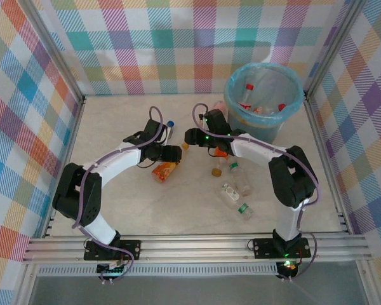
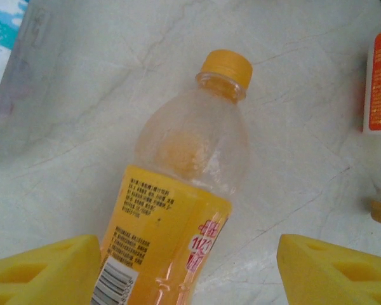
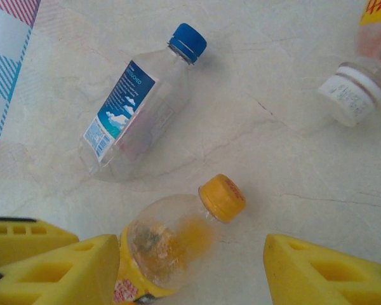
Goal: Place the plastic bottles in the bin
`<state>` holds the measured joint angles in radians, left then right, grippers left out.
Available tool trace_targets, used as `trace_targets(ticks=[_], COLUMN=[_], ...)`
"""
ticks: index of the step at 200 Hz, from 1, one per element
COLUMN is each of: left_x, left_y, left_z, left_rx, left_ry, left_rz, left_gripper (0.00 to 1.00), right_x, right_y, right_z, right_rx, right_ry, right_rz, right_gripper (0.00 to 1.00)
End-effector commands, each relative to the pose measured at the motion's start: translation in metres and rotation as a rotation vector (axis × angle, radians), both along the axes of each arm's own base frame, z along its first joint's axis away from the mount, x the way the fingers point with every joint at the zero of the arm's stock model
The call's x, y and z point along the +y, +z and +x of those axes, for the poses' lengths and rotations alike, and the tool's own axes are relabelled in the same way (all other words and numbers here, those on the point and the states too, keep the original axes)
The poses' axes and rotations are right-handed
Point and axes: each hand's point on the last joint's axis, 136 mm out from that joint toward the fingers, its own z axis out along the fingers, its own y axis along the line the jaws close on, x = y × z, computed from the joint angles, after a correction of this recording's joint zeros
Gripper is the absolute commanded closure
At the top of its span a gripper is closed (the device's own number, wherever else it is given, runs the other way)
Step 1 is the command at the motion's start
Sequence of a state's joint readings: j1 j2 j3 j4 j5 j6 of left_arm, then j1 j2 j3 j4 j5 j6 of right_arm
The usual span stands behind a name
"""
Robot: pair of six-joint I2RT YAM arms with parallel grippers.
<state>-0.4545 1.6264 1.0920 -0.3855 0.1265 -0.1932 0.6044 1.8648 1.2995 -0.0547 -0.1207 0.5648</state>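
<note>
1. A pale marble-look table (image 1: pixel 114 127) sits inside walls of pastel checked cloth, with two robot arms bolted at its near edge.
2. The bin (image 1: pixel 267 130) – a round grey-blue bucket lined with a light blue bag – stands at the far right. Red-capped bottles (image 1: pixel 249 89) already lie inside it.
3. The left gripper (image 2: pixel 189 248) hangs low over the table with its yellow fingers (image 2: pixel 44 270) spread. An orange bottle (image 2: pixel 178 216) lies flat between them with its yellow cap pointing away. It lies close to the left finger, with a wide gap on the other side, so it is not gripped.
4. The right gripper (image 3: pixel 190 254) is also spread open. A yellow-capped orange bottle (image 3: pixel 168 244) lies between its fingers without being squeezed – whether this is the same bottle, I cannot tell.
5. Beyond it lies a clear bottle with a blue label (image 3: pixel 140 108) and blue cap, on its side.
6. Three more clear bottles (image 1: pixel 241 179) lie loose on the table in front of the bin, near the right arm.
</note>
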Motion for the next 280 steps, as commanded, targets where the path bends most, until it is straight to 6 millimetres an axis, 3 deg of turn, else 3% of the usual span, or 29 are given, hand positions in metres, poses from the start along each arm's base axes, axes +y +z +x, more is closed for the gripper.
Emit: trace_targets(ticks=[1,107,167,195,280], left_x=[0.006,0.012,0.004,0.004,0.006], left_y=[-0.007,-0.033,-0.042,-0.042,-0.019], left_z=[-0.006,-0.021,-0.023,-0.024,-0.02], left_rx=[0.015,0.047,0.06,0.061,0.011], left_ry=[0.013,-0.016,-0.059,-0.066,-0.051], left_rz=[0.008,0.025,0.001,0.0,-0.002], left_gripper=[0.27,0.29,0.29,0.29,0.28], right_x=[0.011,0.036,0.054,0.061,0.041], right_y=[-0.007,-0.07,-0.078,-0.077,-0.066], right_z=[0.005,0.018,0.017,0.019,0.002], right_rx=[0.031,0.222,0.286,0.296,0.236], right_ry=[-0.02,-0.092,-0.03,-0.012,-0.025], right_rz=[0.079,0.2,0.23,0.247,0.228], right_gripper=[0.38,0.35,0.36,0.43,0.64])
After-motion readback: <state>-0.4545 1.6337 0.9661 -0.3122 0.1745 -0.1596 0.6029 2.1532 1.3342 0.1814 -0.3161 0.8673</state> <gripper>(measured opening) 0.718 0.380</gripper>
